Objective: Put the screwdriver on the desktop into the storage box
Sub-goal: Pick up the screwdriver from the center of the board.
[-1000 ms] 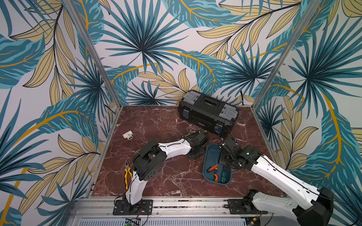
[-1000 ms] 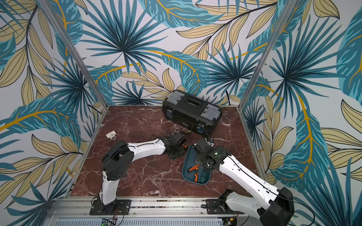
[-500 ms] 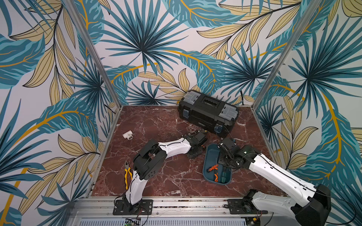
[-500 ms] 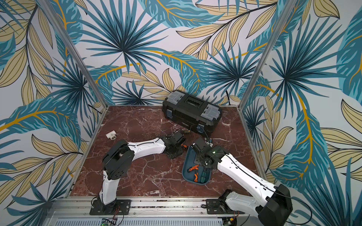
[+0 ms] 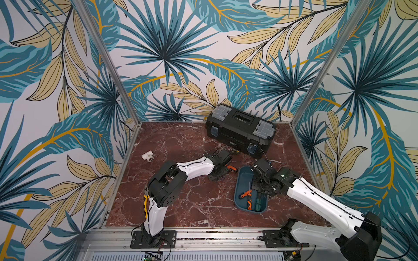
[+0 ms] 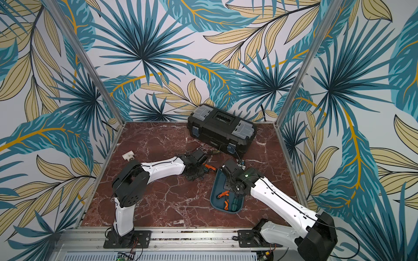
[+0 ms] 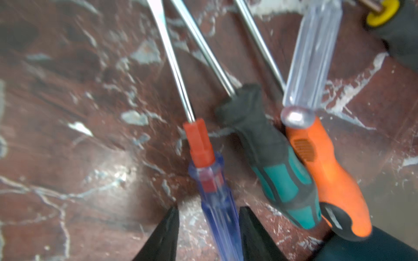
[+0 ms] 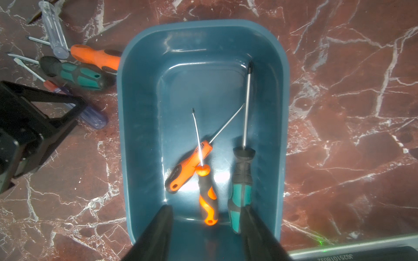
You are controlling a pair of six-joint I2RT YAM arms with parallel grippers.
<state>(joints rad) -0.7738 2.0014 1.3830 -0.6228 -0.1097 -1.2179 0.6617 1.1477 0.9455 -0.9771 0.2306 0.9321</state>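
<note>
The left gripper, jaws parted, straddles the blue-handled screwdriver, apparently without squeezing it, on the desktop just left of the storage box at mid-frame. The right gripper hangs spread and empty above it.

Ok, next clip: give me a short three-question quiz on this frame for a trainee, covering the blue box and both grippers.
1. Count: how many screwdrivers lie inside the storage box?
2. True or false: the right gripper is clamped on a screwdriver.
3. Short answer: what colour is the handle lying between the jaws of the left gripper?

Key
1. Three: two with orange handles, one teal and black.
2. False. Its jaws stand open above the box and hold nothing.
3. Blue. It is the see-through blue handle, lying on the desktop with an open jaw on either side of it.
</note>
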